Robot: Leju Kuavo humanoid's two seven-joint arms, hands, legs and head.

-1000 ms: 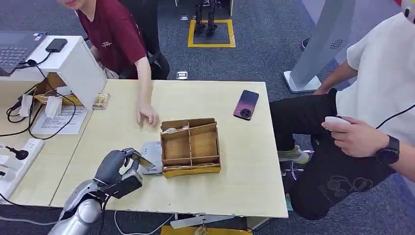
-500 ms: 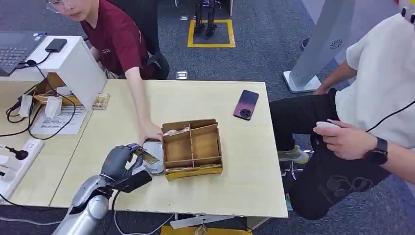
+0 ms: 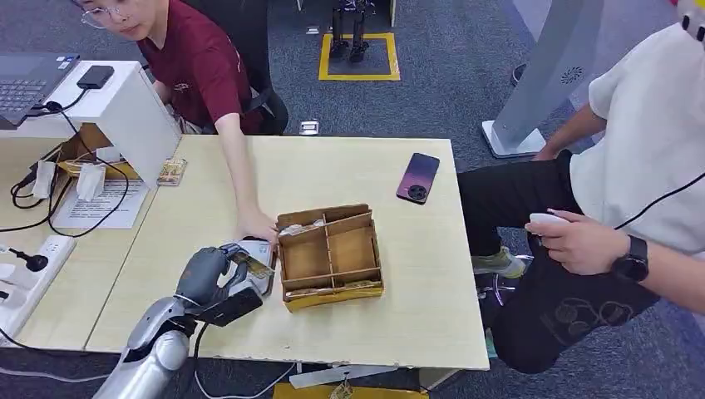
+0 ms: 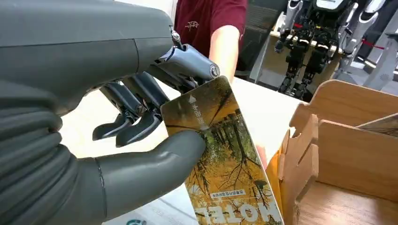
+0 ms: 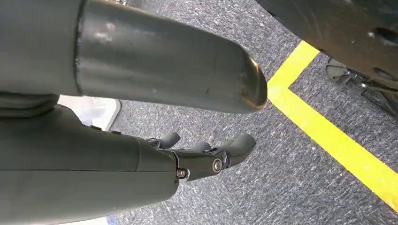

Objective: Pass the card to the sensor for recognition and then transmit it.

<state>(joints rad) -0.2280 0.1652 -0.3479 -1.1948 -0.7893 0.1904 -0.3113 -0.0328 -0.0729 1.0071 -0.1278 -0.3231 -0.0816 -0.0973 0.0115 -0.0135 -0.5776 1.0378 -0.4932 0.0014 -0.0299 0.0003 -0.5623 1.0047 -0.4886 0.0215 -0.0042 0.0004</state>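
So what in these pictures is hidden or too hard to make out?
- Sensor, head view: mostly covered by the left hand, the card and a person's hand.
- Card's lower edge, left wrist view: cut off by the picture's edge; small print is unreadable.
- Wooden box contents, head view: too small to identify.
- Right hand, right wrist view: fingers partly hidden behind its cover.

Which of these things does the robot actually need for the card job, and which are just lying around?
Needed:
card, held by left hand
grey sensor

Lying around:
wooden box
phone
power strip
laptop
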